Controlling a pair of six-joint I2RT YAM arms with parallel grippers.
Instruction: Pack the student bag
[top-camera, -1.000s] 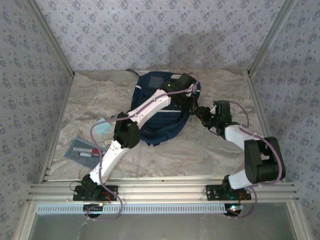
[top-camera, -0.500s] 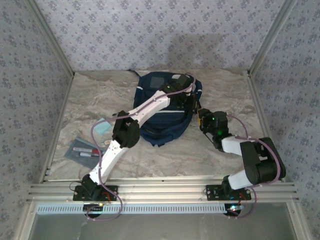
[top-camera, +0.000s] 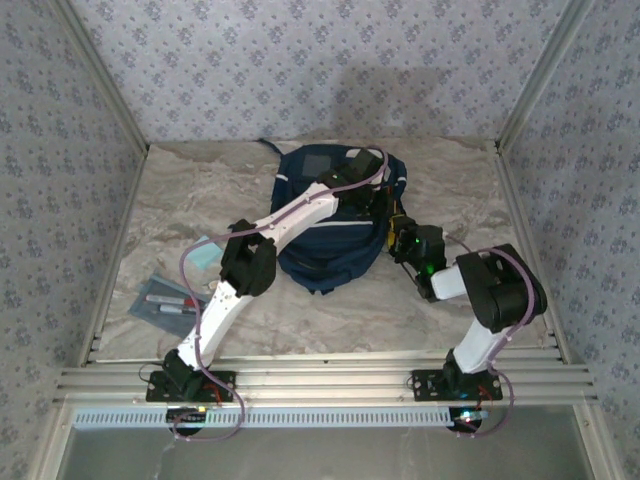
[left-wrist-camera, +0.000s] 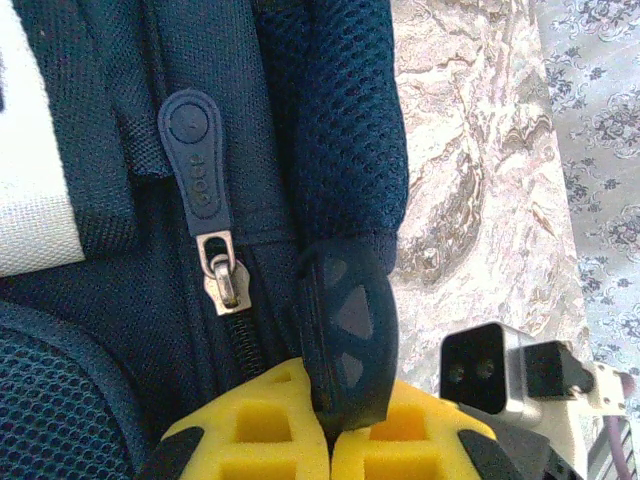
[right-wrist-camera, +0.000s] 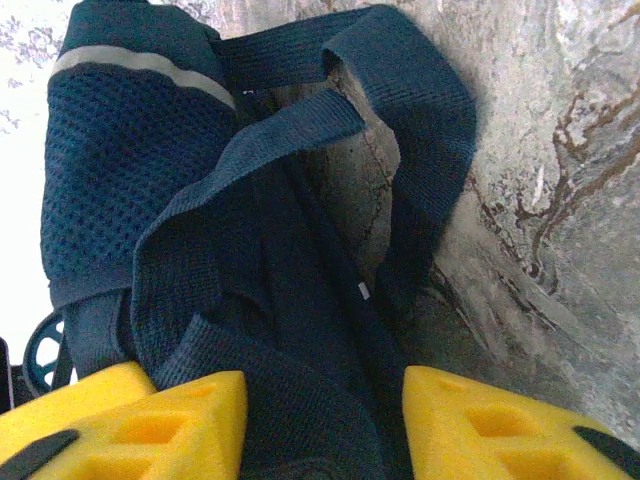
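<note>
The right arm has folded in closer to its base, and its right gripper has come in against the right flank of the student bag, which has shifted slightly to the right.

At the left of the marble-patterned table lies a flat grey pouch with a red-capped pen and a dark pen; whether they are in it or on it cannot be told. Just beyond it is a teal flat item, its right edge hidden by the left arm, which stretches diagonally over the bag and covers part of its top.

The bag lies at the middle back of the table. Its contents cannot be seen.

The left gripper is at the bag's right side with its yellow fingers pressed together on a dark rubbery pull tab. Just to the left of that tab hang a second zip pull and its metal slider.

In the right wrist view, the right gripper has its jaws partway apart, with a bunch of navy strap webbing between them. Whether they are pinching it cannot be told.
</note>
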